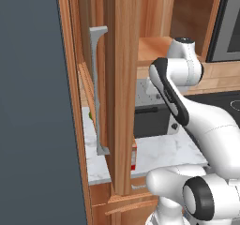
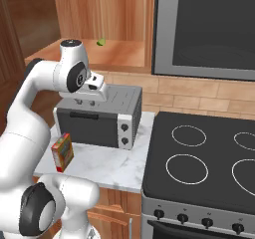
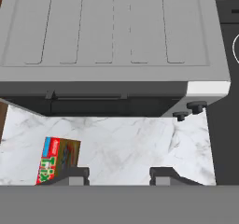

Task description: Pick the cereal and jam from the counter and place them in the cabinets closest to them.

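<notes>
You are at the approach for the cereal box (image 3: 58, 160): your end effector (image 3: 119, 175), fingers apart and empty above the marbled surface (image 3: 140, 146), must descend left over it.

The white-grey marbled tabletop (image 2: 112, 166) is carrying a grey toaster oven (image 2: 99, 116) at its back; the red cereal box (image 2: 62, 152) is standing upright in front of it, near the front edge; the black stovetop (image 2: 199, 163) is adjoining.

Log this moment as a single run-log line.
gripper: empty, above counter in front of toaster oven | cereal: upright on counter, untouched | cabinet door: open
</notes>
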Available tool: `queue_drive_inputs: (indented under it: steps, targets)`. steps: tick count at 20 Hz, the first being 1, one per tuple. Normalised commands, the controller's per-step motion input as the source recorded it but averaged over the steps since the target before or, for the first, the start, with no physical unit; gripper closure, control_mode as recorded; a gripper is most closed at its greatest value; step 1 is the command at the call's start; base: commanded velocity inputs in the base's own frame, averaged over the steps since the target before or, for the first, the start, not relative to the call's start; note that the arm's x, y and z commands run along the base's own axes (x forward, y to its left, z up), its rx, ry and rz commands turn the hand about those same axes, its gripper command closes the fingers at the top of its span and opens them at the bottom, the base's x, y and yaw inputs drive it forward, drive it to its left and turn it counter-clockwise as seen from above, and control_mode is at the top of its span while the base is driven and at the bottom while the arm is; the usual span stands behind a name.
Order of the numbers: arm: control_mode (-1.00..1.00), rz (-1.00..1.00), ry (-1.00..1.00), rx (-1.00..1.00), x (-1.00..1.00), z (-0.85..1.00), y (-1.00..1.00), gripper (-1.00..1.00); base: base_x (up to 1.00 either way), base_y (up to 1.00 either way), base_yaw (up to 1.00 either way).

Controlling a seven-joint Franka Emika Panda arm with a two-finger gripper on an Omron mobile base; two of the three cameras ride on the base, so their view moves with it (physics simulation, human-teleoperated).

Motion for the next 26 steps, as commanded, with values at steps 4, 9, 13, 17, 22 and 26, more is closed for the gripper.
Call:
queue_drive_inputs:
  steps: [4, 9, 13, 17, 22, 26]
  targets:
    - [-1.00, 0.00, 0.00, 0.00, -0.05, 0.00, 0.00, -1.00, 0.00, 0.00, 0.00]
    - [-1.00, 0.00, -0.01, 0.02, -0.32, 0.00, 0.02, -1.00, 0.00, 0.00, 0.00]
    - [-1.00, 0.00, -0.01, 0.02, -0.36, -0.05, 0.06, -1.00, 0.00, 0.00, 0.00]
    - [-1.00, 0.00, -0.01, 0.00, -0.35, -0.08, 0.07, -1.00, 0.00, 0.00, 0.00]
    - [-1.00, 0.00, 0.00, 0.00, -0.29, -0.09, 0.12, -1.00, 0.00, 0.00, 0.00]
    - [-1.00, 0.00, 0.00, 0.00, -0.26, -0.11, 0.15, -1.00, 0.00, 0.00, 0.00]
